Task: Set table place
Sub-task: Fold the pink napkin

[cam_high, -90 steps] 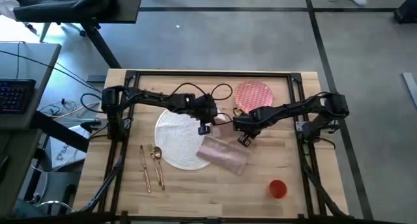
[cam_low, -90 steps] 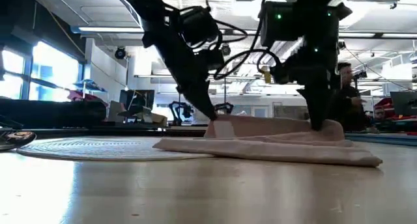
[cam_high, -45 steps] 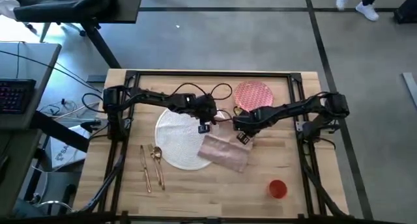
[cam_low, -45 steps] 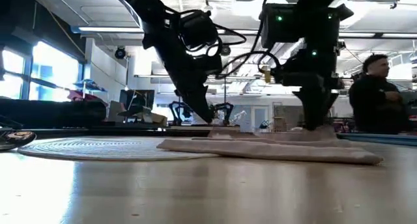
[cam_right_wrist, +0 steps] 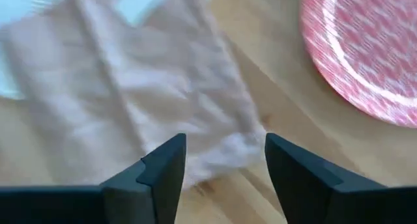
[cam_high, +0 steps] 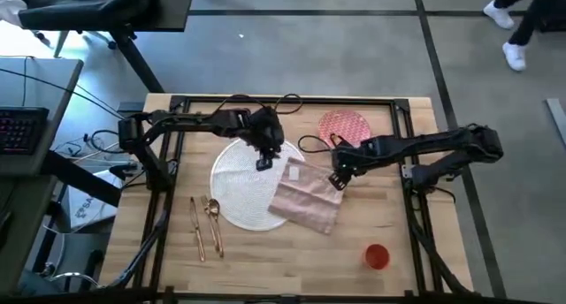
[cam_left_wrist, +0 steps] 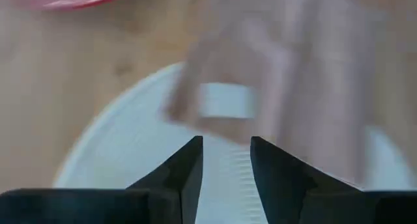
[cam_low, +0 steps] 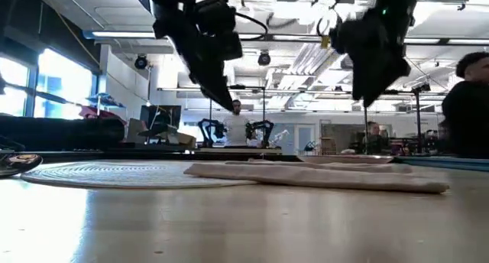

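The pale pink napkin (cam_high: 305, 198) lies flat on the table (cam_high: 398, 216), its left part overlapping the right rim of the large white plate (cam_high: 239, 185). My left gripper (cam_high: 263, 163) hangs open above the plate's far part, just left of the napkin (cam_left_wrist: 306, 68). My right gripper (cam_high: 337, 180) hangs open above the napkin's far right corner (cam_right_wrist: 234, 146). In the low view both grippers, left (cam_low: 226, 104) and right (cam_low: 365, 95), are well clear of the cloth (cam_low: 321, 175). The pink patterned plate (cam_high: 343, 127) sits at the far side, gold cutlery (cam_high: 205, 224) left of the white plate, and an orange cup (cam_high: 378, 255) near right.
A black metal frame (cam_high: 283, 101) runs along the table's far edge and both sides. Loose cables (cam_high: 305, 145) lie between the arms, near the pink plate. Bare wood stretches between napkin and cup. A person (cam_low: 466, 102) stands in the room beyond the table.
Both grippers have risen off the napkin's far edge; the left one has drawn back toward the table's far left, the right one a little toward the right. The napkin's far part, raised a second ago, has dropped flat and now reaches farther toward the far edge.
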